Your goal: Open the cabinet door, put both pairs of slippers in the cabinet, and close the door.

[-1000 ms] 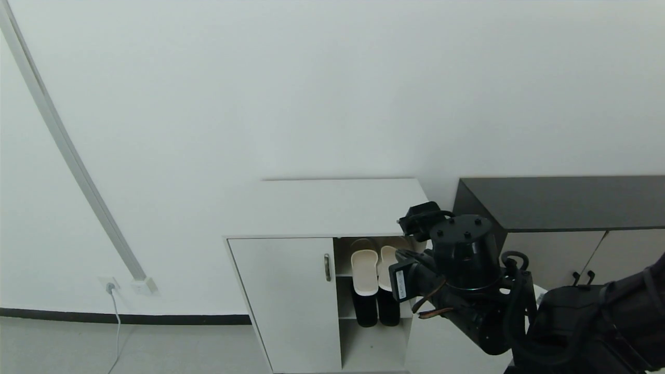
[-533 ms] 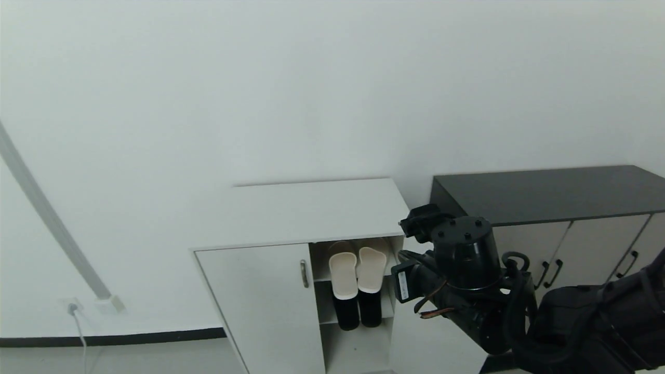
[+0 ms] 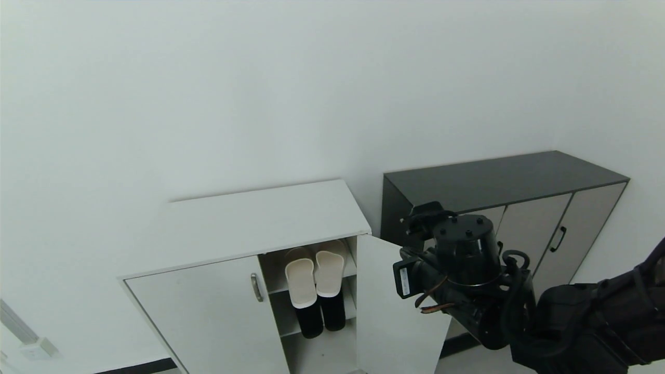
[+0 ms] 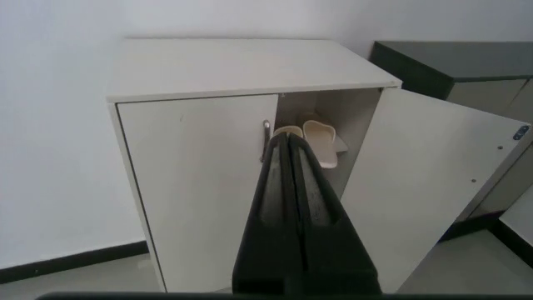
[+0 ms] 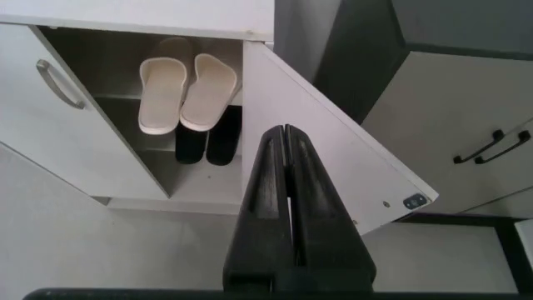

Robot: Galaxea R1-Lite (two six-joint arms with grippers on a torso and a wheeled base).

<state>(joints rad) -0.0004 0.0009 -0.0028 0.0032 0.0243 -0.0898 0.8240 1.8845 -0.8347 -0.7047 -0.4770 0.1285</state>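
Note:
The white cabinet [image 3: 249, 218] stands against the wall with its left door [image 3: 208, 322] shut and its right door [image 3: 395, 306] swung open. Inside, a cream pair of slippers [image 3: 314, 272] leans on a shelf, and a black pair [image 3: 322, 314] stands below it. My right gripper [image 5: 287, 133] is shut and holds nothing; it hangs in front of the open door [image 5: 333, 158], apart from it, with the cream slippers [image 5: 187, 92] and black slippers [image 5: 208, 143] beyond. My left gripper [image 4: 289, 140] is shut and holds nothing, facing the gap beside the cream slippers [image 4: 321, 133].
A dark-topped cabinet [image 3: 499, 176] with grey doors stands right of the white one, close behind the open door. The left door carries a metal handle [image 3: 256, 287]. A black skirting strip [image 3: 140, 366] runs along the wall's foot.
The whole head picture has shifted, so the camera has turned to the right; the cabinet sits further left and the open right door has come into sight. My right arm has turned with the camera.

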